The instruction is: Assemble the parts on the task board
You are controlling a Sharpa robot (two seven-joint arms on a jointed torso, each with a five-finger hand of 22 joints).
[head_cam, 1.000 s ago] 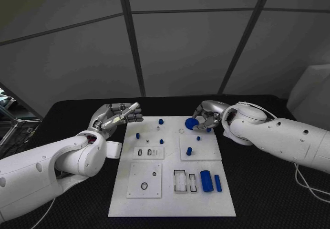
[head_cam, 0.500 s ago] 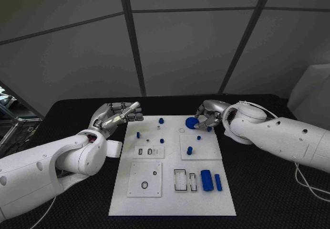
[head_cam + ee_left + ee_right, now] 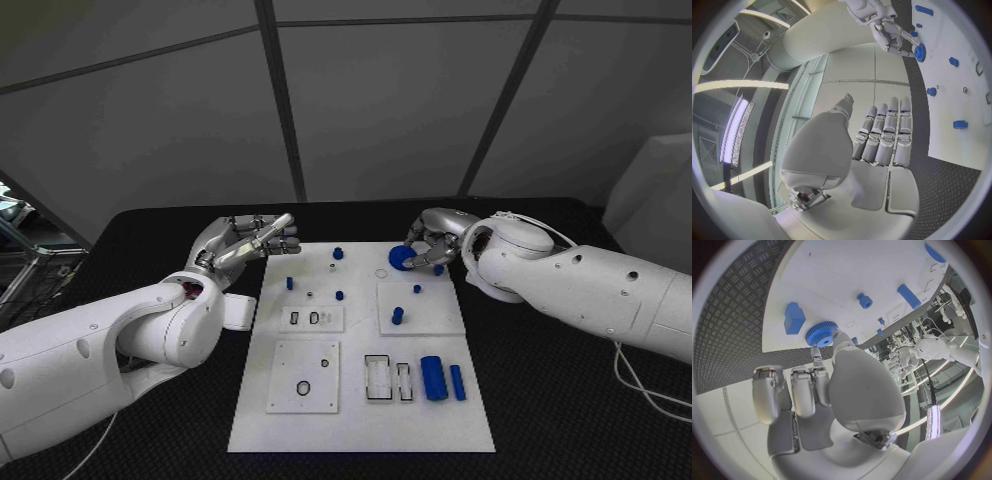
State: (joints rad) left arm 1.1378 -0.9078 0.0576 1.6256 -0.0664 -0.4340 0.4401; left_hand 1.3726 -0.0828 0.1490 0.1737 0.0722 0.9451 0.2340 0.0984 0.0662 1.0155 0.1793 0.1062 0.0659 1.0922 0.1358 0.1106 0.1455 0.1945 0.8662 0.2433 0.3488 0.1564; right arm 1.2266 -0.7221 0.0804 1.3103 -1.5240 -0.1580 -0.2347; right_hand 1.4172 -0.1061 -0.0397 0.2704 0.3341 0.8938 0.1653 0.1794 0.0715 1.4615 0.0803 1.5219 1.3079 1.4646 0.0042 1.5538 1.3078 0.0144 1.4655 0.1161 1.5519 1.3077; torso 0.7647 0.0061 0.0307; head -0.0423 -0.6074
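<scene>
The white task board (image 3: 361, 420) lies in the middle of the black table. My right hand (image 3: 437, 243) pinches a blue gear (image 3: 401, 258) over the board's far edge; the right wrist view shows that gear (image 3: 821, 334) between my thumb and a finger of the right hand (image 3: 820, 390), close above the board (image 3: 854, 265). My left hand (image 3: 248, 243) hovers off the board's far left corner, fingers straight and together, holding nothing. The left wrist view has these fingers (image 3: 886, 135) and, further off, the gear (image 3: 919, 51).
Small blue pegs (image 3: 336, 253) (image 3: 339, 296) (image 3: 397, 316) stand on the board's far half. Two blue cylinders (image 3: 433, 378) (image 3: 456, 382) lie near its right edge beside empty slots (image 3: 378, 378). A blue block (image 3: 794, 317) sits near the gear.
My right hand has shifted very slightly with the gear still in its pinch. The left hand has not moved.
</scene>
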